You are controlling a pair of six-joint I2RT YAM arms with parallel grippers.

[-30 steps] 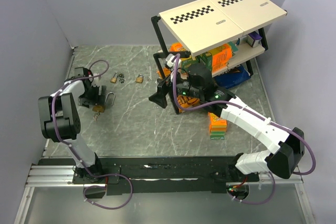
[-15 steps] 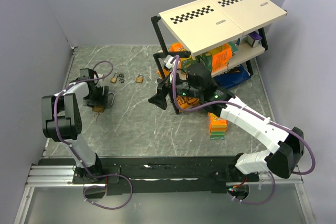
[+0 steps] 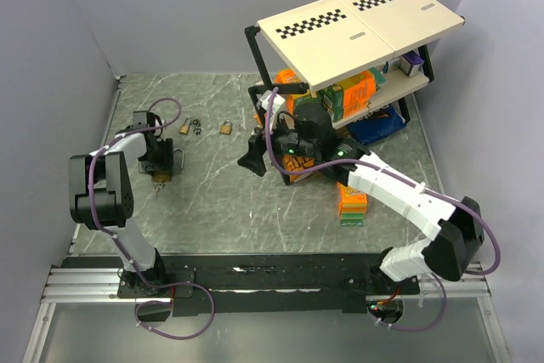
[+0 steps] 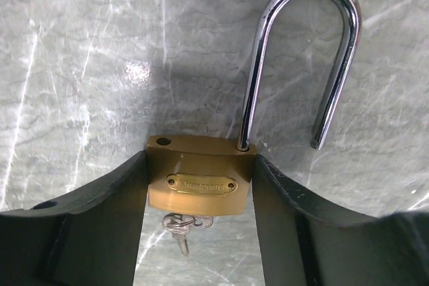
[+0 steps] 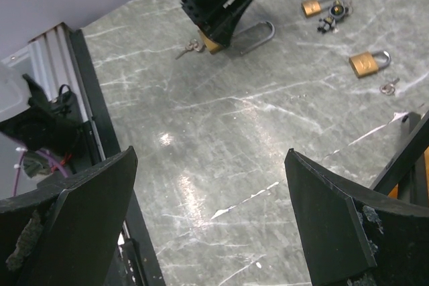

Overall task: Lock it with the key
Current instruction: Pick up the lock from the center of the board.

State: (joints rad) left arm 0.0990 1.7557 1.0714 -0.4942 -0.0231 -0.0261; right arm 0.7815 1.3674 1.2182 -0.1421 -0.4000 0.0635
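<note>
An open brass padlock (image 4: 200,182) lies on the grey marble table, its steel shackle (image 4: 301,31) swung out of one hole. A small key (image 4: 179,226) on a ring sticks out of the body's bottom. My left gripper (image 4: 200,162) has its two black fingers pressed against both sides of the brass body. In the top view the left gripper (image 3: 161,163) is over the padlock (image 3: 160,176) at the table's left. My right gripper (image 3: 252,159) hovers mid-table, wide open and holding nothing; its view shows the padlock (image 5: 213,43) under the left arm.
Two smaller brass padlocks (image 3: 184,126) (image 3: 226,127) and loose key bits (image 3: 196,127) lie farther back. A black shelf rack with a checkered top (image 3: 357,23) stands at the back right, and an orange box (image 3: 351,201) lies under the right arm.
The left gripper's fingers have closed in onto the sides of the padlock body. The right gripper has shifted slightly left and back, still wide open.
</note>
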